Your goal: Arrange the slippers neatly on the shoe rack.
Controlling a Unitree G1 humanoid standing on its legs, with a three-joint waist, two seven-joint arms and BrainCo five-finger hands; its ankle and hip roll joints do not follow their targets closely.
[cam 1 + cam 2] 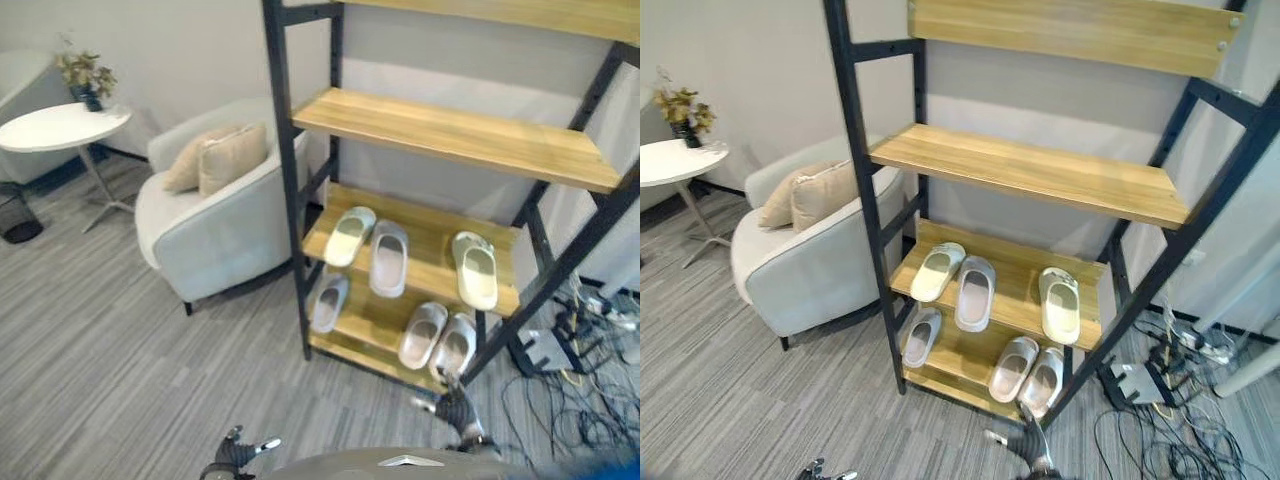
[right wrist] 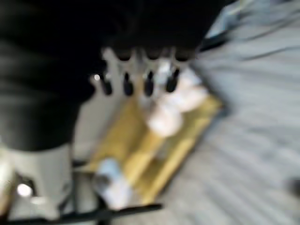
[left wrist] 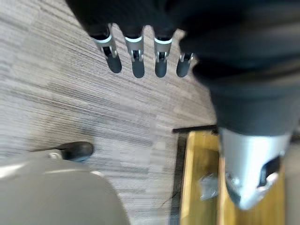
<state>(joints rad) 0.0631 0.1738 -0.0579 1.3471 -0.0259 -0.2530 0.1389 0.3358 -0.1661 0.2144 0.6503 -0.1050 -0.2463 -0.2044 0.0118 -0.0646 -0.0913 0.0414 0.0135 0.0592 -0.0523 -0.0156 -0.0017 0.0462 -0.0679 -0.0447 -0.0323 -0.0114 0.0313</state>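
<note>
Six slippers (image 1: pixel 388 258) sit on the shoe rack (image 1: pixel 420 135) at twelve o'clock. Your left hand (image 3: pixel 136 54) and right hand (image 2: pixel 140 77) hang empty, fingers straight. Reaching low, you risk knocking the bottom pair (image 1: pixel 438 338) off the edge.

3 slippers (image 1: pixel 388 257) above 3 on rack (image 1: pixel 440 140), armchair (image 1: pixel 215 225) left

slippers (image 1: pixel 388 257) – six, pale | shoe rack (image 1: pixel 420 240) – three per lower shelf, seemingly flat
</note>
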